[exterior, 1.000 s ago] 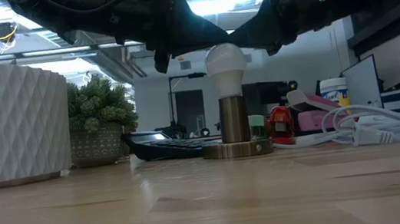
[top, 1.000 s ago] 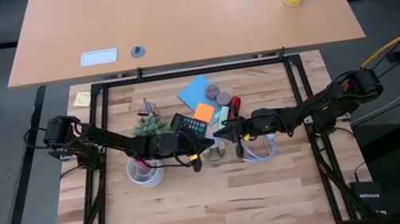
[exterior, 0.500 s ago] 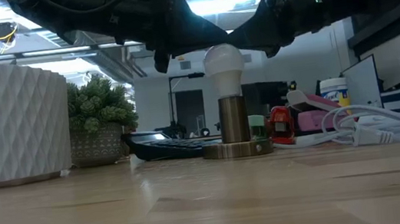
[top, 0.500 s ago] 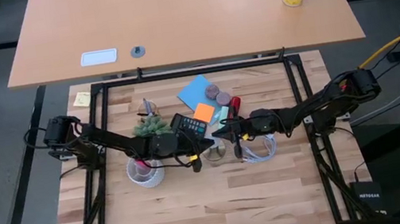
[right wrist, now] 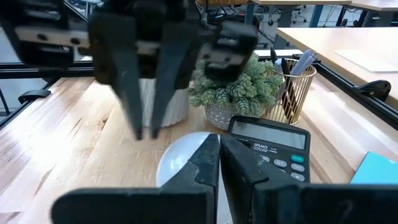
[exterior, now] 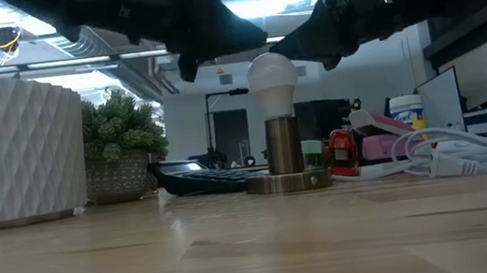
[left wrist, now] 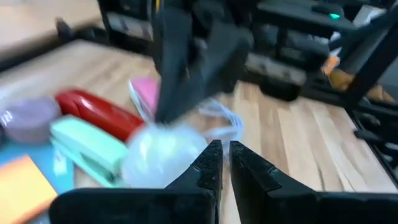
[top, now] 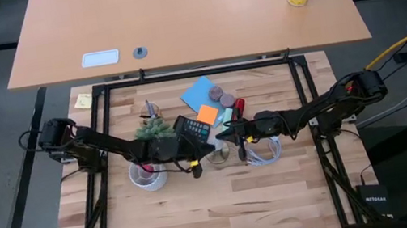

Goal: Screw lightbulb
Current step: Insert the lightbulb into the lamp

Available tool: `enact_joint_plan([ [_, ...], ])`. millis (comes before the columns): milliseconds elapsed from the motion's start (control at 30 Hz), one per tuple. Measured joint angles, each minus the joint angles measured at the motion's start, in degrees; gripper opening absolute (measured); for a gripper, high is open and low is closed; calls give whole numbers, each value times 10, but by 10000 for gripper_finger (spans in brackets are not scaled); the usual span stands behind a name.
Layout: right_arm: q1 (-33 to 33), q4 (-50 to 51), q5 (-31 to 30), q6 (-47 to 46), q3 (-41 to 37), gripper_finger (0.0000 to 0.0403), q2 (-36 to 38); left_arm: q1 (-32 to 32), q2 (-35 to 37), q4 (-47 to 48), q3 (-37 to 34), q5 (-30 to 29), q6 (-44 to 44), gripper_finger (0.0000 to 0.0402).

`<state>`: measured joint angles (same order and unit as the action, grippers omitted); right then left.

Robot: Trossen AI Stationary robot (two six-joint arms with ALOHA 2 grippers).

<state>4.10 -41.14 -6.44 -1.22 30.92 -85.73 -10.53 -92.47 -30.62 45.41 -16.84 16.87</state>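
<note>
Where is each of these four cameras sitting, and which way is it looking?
High view: overhead, straight down on the table and both arms.
Low view: at tabletop height, level at the lightbulb in its brass base; arms above.
Left wrist view: past the left gripper, over the bulb.
Right wrist view: past the right gripper, toward the calculator.
All four show the lightbulb.

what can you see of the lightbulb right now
The small white rounded lightbulb looks matte and frosted, its dome up and its narrow neck seated upright in a brass-coloured cylindrical socket on a round base, mid-table on the wooden table. Its screw end is hidden inside the socket. Both dark pincers hover just above it; neither visibly touches it.
</note>
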Motion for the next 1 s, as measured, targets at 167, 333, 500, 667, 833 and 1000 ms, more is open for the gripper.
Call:
enact_joint_plan([
  [167,0,0,0,0,0,21,0,-21,0,48,0,-2,42,21],
  [333,0,0,0,0,-1,21,0,-26,1,53,0,-44,48,21],
  [500,0,0,0,0,-1,21,0,-17,1,71,0,-65,49,21],
  [667,0,0,15,0,-1,21,0,-12,1,84,0,-76,56,21],
  [833,0,1,26,-15,-1,21,0,-12,1,90,0,-102,57,21],
  [1000,0,1,30,-20,-2,21,0,-11,2,95,0,-125,70,21],
])
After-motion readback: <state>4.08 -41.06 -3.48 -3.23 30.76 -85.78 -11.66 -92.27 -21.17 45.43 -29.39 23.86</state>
